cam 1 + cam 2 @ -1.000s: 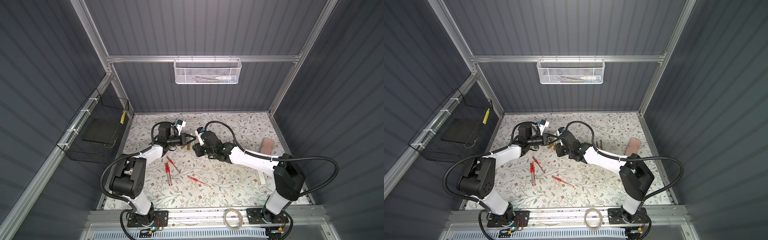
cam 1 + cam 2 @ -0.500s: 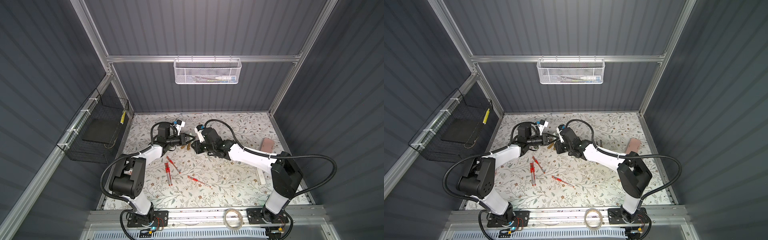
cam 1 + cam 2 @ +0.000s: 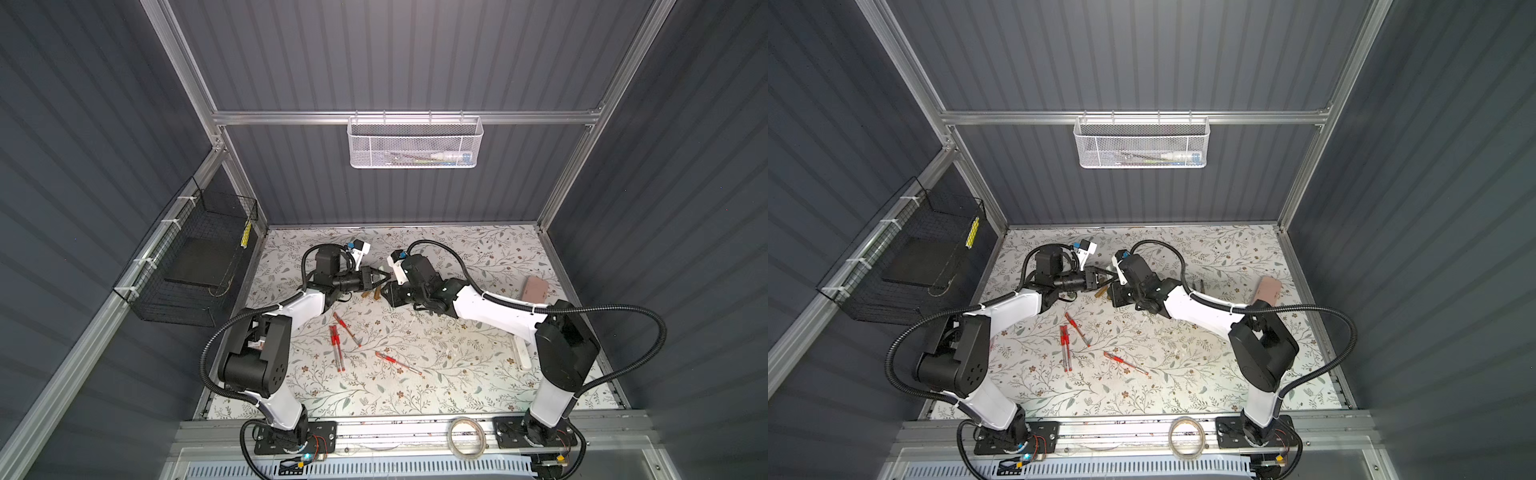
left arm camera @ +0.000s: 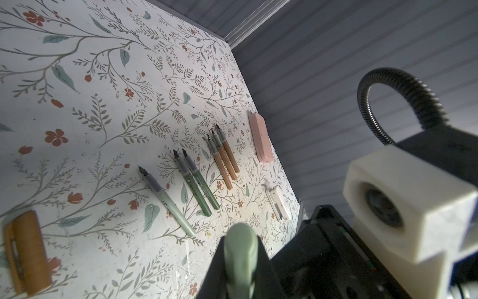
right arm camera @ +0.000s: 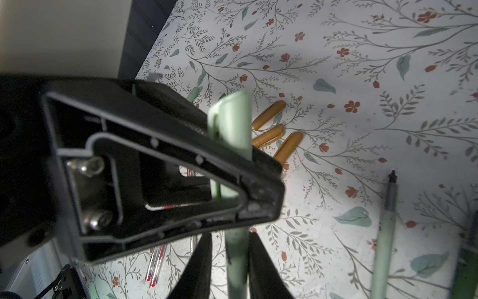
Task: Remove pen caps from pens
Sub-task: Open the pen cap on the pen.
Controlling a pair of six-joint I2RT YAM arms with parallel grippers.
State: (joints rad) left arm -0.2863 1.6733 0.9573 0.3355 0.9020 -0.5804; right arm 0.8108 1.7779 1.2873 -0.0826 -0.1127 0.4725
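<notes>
1. The left end effector (image 4: 240,261) is clamped on the pale green tapered plastic pen cap (image 5: 230,121). It holds the cap clear of the floral-patterned worktop (image 3: 457,374), towards the far middle.
2. The right end effector (image 5: 231,269) has one jaw on either side of the slim green pen barrel (image 5: 236,240) that carries this cap. A sliver of gap shows on one side, so it cannot be told whether that grip is complete.
3. The step in hand, as judged, is drawing the cap off the barrel. Make sure the barrel is firmly held before any pull.
4. Pull straight along the pen's axis and keep both end effectors in line. A sideways load would probably flex the barrel or let it slip.
5. Uncapped pens on the worktop: three green pens (image 4: 192,185) and three gold-brown pens (image 4: 225,158). They lie side by side with their dark tips bare.
6. Four clear-barrelled pens with red bands (image 3: 335,347) lie nearer the front. Their caps appear to be on.
7. Three loose gold-brown caps (image 5: 267,136) lie close together. Any green caps beside them are mostly hidden and cannot be counted.
</notes>
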